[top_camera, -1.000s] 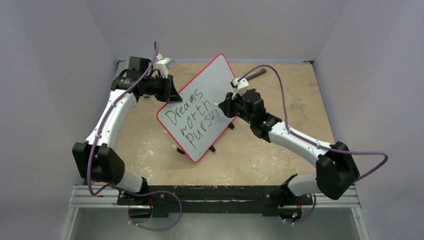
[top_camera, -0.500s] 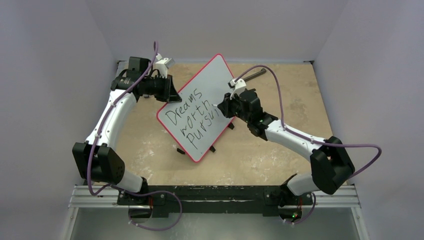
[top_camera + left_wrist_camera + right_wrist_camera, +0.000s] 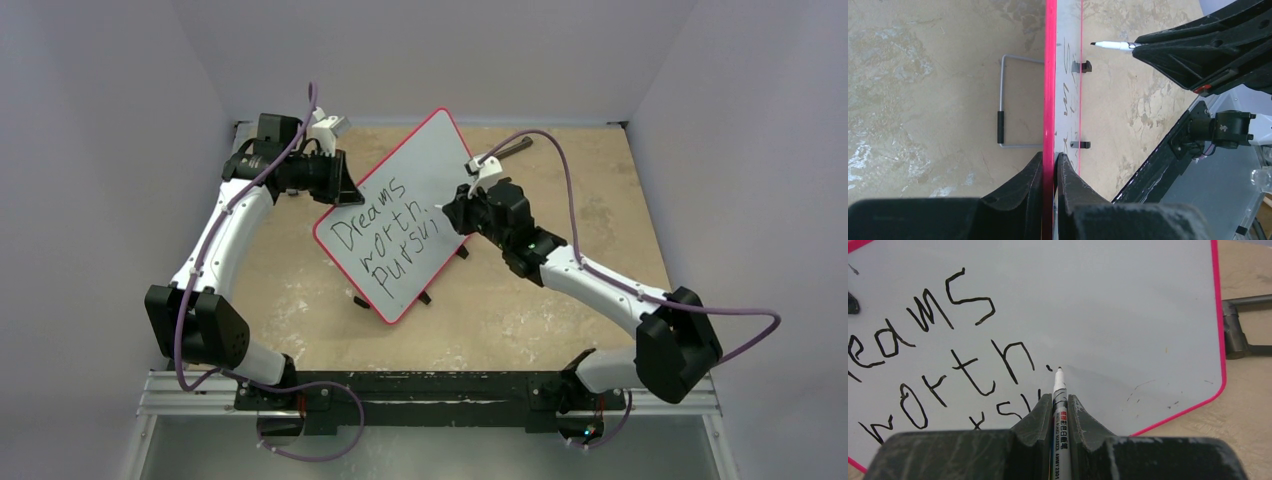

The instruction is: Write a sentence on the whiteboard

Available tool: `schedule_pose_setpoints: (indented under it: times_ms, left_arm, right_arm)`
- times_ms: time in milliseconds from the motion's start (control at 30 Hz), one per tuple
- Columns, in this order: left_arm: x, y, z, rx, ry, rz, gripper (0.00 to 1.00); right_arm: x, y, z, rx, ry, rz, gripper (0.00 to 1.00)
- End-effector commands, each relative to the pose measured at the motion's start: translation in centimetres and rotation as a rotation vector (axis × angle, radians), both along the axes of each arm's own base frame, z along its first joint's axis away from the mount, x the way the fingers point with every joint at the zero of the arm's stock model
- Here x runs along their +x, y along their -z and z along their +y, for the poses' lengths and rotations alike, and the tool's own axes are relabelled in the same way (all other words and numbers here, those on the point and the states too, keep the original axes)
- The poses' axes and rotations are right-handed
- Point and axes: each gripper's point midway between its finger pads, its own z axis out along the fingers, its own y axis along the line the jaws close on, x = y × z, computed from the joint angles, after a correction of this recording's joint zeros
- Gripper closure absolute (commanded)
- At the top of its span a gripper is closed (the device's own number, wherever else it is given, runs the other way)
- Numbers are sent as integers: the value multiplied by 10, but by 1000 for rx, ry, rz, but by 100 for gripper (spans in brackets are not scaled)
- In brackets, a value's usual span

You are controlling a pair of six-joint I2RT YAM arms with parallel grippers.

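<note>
Already written: sentence (image 3: 385, 232), black, three slanted lines, "Dreams / worth / pursui", on the board's near-left part
whiteboard (image 3: 430, 160): red-rimmed, propped tilted mid-table between both arms
marker (image 3: 1058, 390): tip beside a small dot right of "worth"
right gripper (image 3: 1059, 399): jaws narrow, clamped on marker
left gripper (image 3: 1049, 160): jaws narrow, pinching whiteboard's far-left rim
table (image 3: 560, 190): tan, scuffed
</note>
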Motion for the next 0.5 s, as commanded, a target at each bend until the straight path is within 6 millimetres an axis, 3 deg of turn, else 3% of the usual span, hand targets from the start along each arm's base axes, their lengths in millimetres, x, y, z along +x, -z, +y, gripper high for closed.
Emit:
schedule_pose_setpoints:
  times_ms: [0,167,467]
  left_arm:
    - [4,-29,-2,-9,28,-127,100]
    - [4,-29,-2,-8,27,-128,100]
    - [4,-27,-3,-3,30,-121,100]
  right_arm:
    - [4,-17,-17,-17,67,-66,100]
    - [8,-10,-23,-33,92,-60,100]
    - [15,-1,-14,-35,68,-42,100]
